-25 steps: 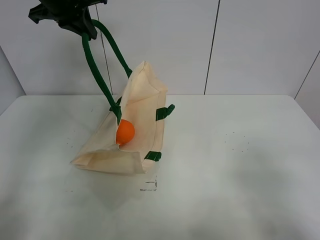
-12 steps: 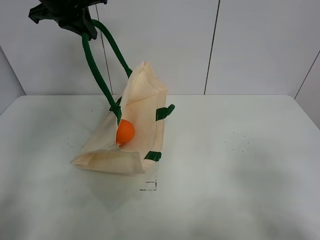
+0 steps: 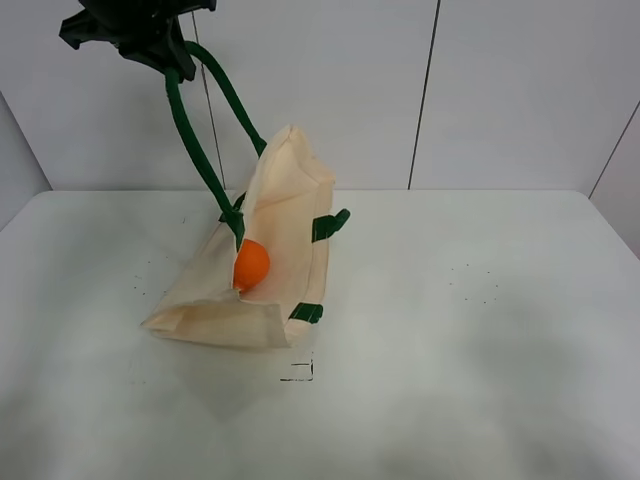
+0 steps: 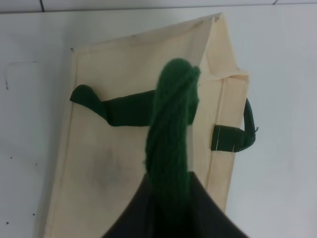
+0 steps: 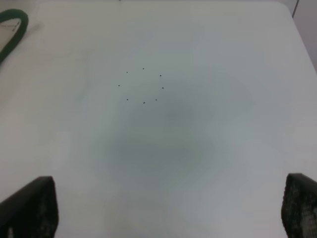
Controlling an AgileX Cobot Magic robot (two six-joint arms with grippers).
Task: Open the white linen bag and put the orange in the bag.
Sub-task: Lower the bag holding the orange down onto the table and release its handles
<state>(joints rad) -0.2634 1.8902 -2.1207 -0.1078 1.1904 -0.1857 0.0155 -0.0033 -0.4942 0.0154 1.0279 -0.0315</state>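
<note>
The white linen bag (image 3: 285, 215) hangs half lifted on the white table, its bottom edge resting on the surface and its mouth pulled open. The orange (image 3: 250, 265) sits inside the opening. My left gripper (image 3: 150, 45) is high at the top left, shut on one dark green handle (image 3: 195, 140), which is stretched taut. In the left wrist view the handle (image 4: 171, 129) runs from my gripper (image 4: 171, 218) down to the bag (image 4: 124, 158); the orange is hidden there. My right gripper (image 5: 166, 206) is open and empty above bare table, outside the exterior view.
The bag's second green handle (image 3: 328, 224) lies loose against its side and shows at the edge of the right wrist view (image 5: 12, 27). A small black square mark (image 3: 298, 372) is in front of the bag. A ring of dots (image 5: 143, 85) marks the table.
</note>
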